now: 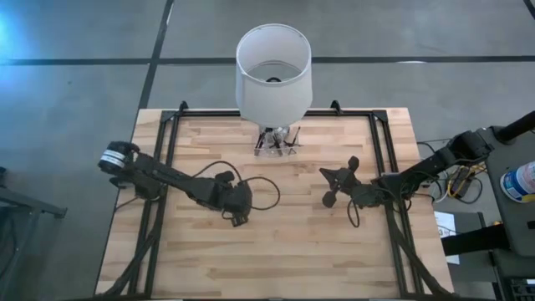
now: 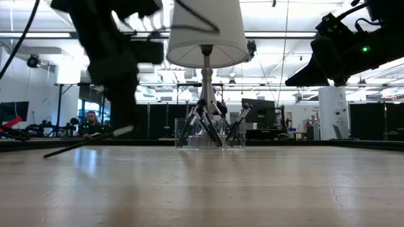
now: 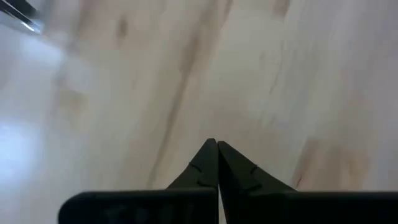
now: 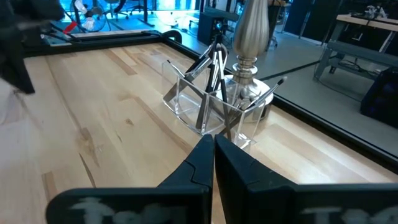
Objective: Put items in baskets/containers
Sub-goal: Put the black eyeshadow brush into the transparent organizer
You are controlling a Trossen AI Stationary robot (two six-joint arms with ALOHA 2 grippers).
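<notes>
1. My left claw (image 3: pixel 216 145) is low over the middle-left of the bench (image 1: pixel 284 255). Its two fingers are pressed tip to tip, and I see nothing between them from the wrist.
2. One thin dark stick (image 2: pixel 88 144) slants just under that claw in the low view, its near end down at the wood and its far end raised. I cannot tell whether the claw has hold of it.
3. My right claw (image 4: pixel 213 139) hangs above the bench on the right, clamped tight and carrying nothing. It points at the holder.
4. The clear holder (image 4: pixel 186 99) sits at the far middle of the bench, touching the lamp base. Several dark sticks (image 4: pixel 216 65) lean in it, pale ends up.
5. The lamp's white shade (image 1: pixel 273 71) stands over the holder.
6. A person (image 2: pixel 93 123) sits in the room beyond the bench.
</notes>
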